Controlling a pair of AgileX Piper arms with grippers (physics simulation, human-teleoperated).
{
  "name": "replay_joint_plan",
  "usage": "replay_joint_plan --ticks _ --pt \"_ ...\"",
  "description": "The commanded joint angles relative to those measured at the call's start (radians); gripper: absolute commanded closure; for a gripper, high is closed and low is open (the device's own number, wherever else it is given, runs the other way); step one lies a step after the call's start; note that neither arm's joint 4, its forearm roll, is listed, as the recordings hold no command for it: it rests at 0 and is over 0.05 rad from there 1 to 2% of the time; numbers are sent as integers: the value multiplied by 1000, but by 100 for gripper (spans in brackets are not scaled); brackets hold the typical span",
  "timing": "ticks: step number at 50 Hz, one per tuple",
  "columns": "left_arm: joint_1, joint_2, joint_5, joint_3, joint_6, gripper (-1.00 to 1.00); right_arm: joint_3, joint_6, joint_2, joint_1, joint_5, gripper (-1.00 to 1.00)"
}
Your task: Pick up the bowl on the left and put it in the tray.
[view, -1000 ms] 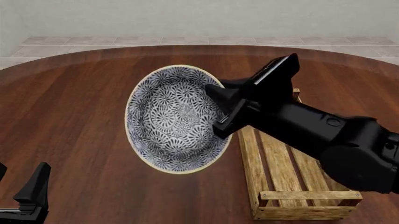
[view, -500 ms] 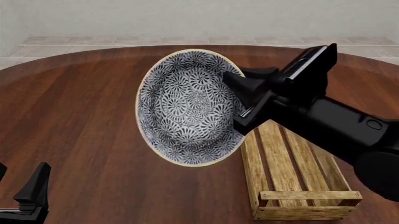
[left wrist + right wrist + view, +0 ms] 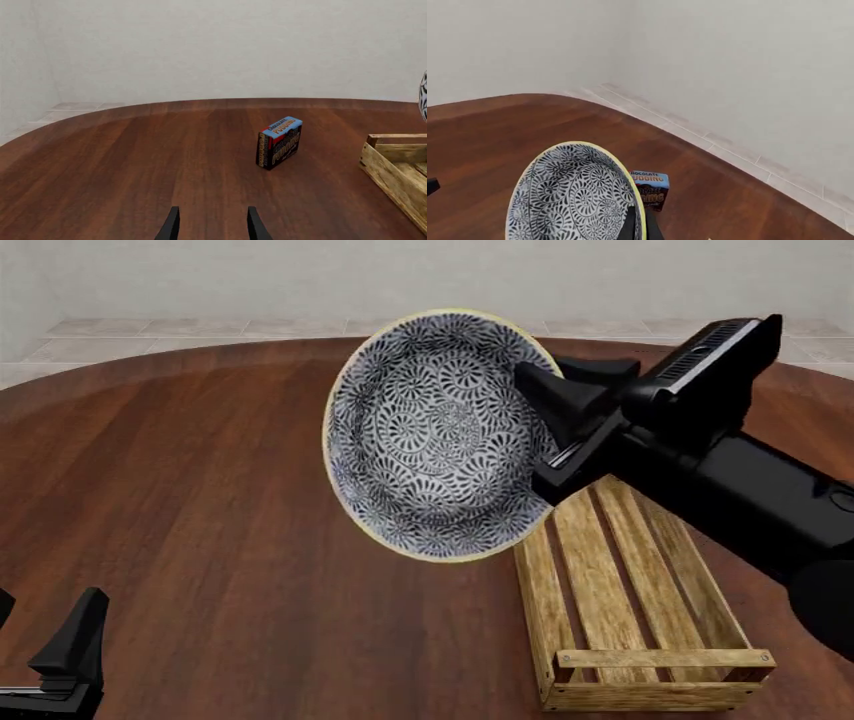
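Note:
The bowl [image 3: 434, 435], white with a dense dark-blue floral pattern and a cream rim, hangs in the air, tipped on its side with its inside facing the camera. My right gripper [image 3: 545, 440] is shut on its right rim. The bowl's lower edge overlaps the far left corner of the light-wood slatted tray [image 3: 627, 590], which lies on the table at the right. The right wrist view shows the bowl [image 3: 574, 195] at a slant against one finger [image 3: 639, 225]. My left gripper [image 3: 212, 227] stands open and empty near the table's front left [image 3: 67, 660]. A sliver of the bowl [image 3: 423, 95] shows above the tray [image 3: 393, 160].
A small pudding box [image 3: 279, 142] stands upright on the brown wooden table [image 3: 200, 490] to the left of the tray, also visible behind the bowl as the pudding box [image 3: 649, 189]. A pale wall and tiled floor lie past the table's rounded far edge.
The right gripper has lifted the bowl higher and carried it to the right, toward the tray's far end, tilting it more upright. The left arm has not moved.

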Motion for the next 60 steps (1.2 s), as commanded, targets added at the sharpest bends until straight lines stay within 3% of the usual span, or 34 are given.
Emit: replay_joint_plan --ticks 1,5,7,8,10,14,15,19,25,30,32,37,40,43,44,45,49,50,52,55,56,58,60 --pt "0 0 0 0 0 -100 0 -26 -6 -46 -38 100" --pt "0 0 0 0 0 -100 -1 -19 -20 -55 -36 100" --pt "0 0 0 0 0 -100 -33 96 -17 -76 5 100" --pt "0 0 0 0 0 -100 -34 82 -15 -80 9 100" --pt "0 0 0 0 0 -100 -48 165 -22 -79 40 100" --pt "0 0 0 0 0 -100 -41 161 -39 -87 48 100" --pt "0 0 0 0 0 -100 -42 198 -41 -86 56 100" --pt "0 0 0 0 0 -100 -34 230 -43 -112 52 100" --pt "0 0 0 0 0 -100 -14 232 -62 -124 47 100" --pt "0 0 0 0 0 -100 1 280 -53 -183 20 100" --pt "0 0 0 0 0 -100 10 275 -66 -174 19 100" --pt "0 0 0 0 0 -100 12 284 -79 -268 27 100" --pt "0 0 0 0 0 -100 23 293 -133 -279 48 100" --pt "0 0 0 0 0 -100 30 251 -156 -315 48 100" --pt "0 0 0 0 0 -100 29 299 -156 -328 58 100" --pt "0 0 0 0 0 -100 28 308 -160 -332 62 100" --pt "0 0 0 0 0 -100 53 255 -184 -343 47 100" --pt "0 0 0 0 0 -100 52 280 -177 -332 52 100" --pt "0 0 0 0 0 -100 57 262 -177 -346 41 100" --pt "0 0 0 0 0 -100 70 209 -192 -360 24 100" --pt "0 0 0 0 0 -100 64 236 -189 -354 33 100" --pt "0 0 0 0 0 -100 69 204 -198 -369 21 100" --pt "0 0 0 0 0 -100 66 221 -205 -365 33 100"
